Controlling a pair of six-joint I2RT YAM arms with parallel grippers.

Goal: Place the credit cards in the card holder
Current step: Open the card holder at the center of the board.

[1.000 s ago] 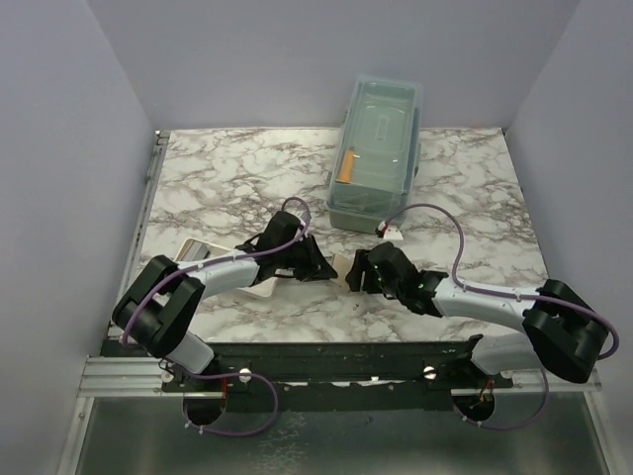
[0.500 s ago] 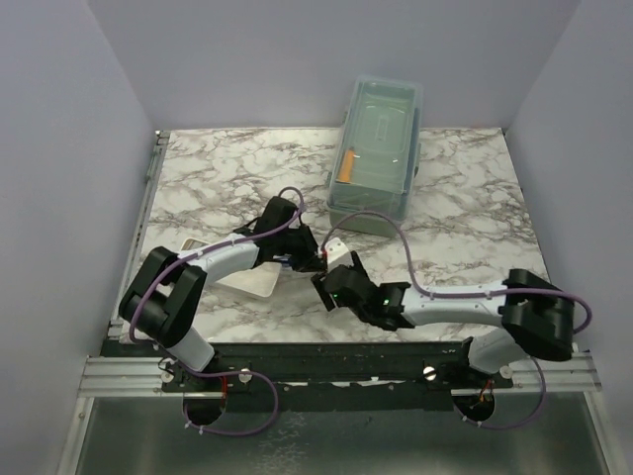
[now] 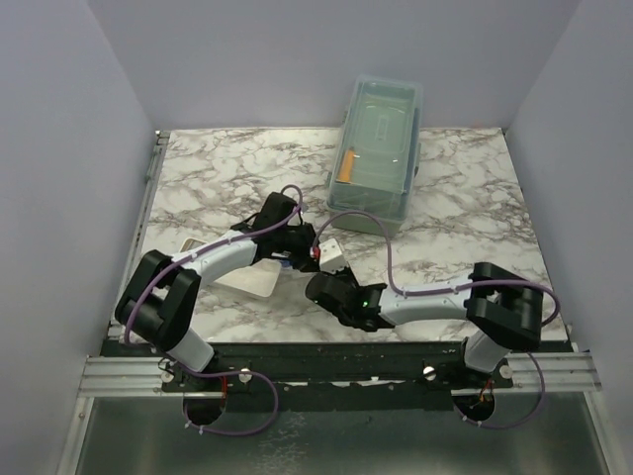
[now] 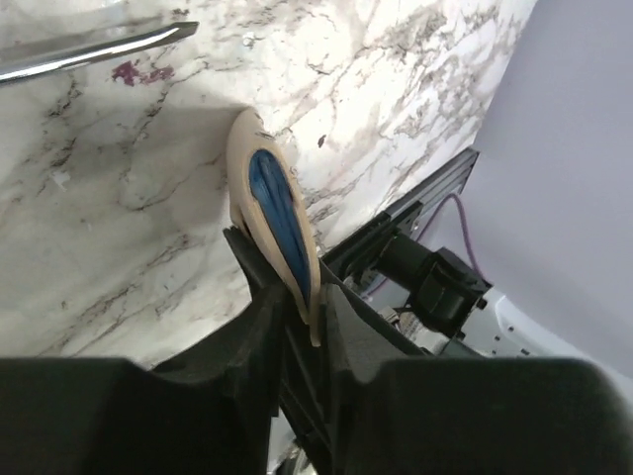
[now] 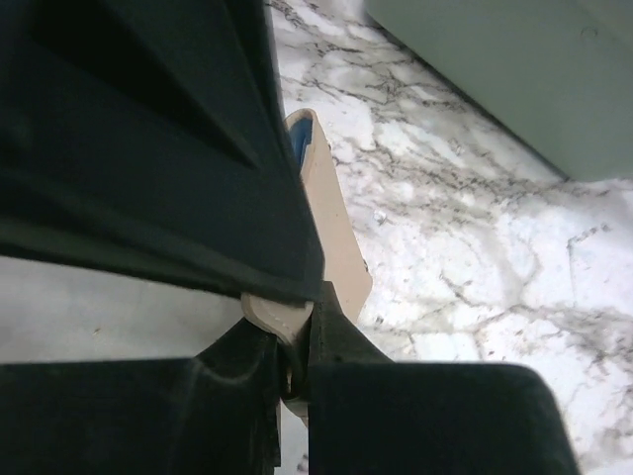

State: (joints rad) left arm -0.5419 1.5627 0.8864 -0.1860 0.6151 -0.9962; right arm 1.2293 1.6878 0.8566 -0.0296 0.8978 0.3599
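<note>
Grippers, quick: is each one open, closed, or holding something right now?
Left gripper: slightly open, letting go of the card holder.
Right gripper: closed on the same card holder.

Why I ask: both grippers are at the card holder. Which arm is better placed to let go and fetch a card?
Left, probably. The right gripper pinches the card holder's tan edge; the left gripper is already opening to let go of it. No card shows.
</note>
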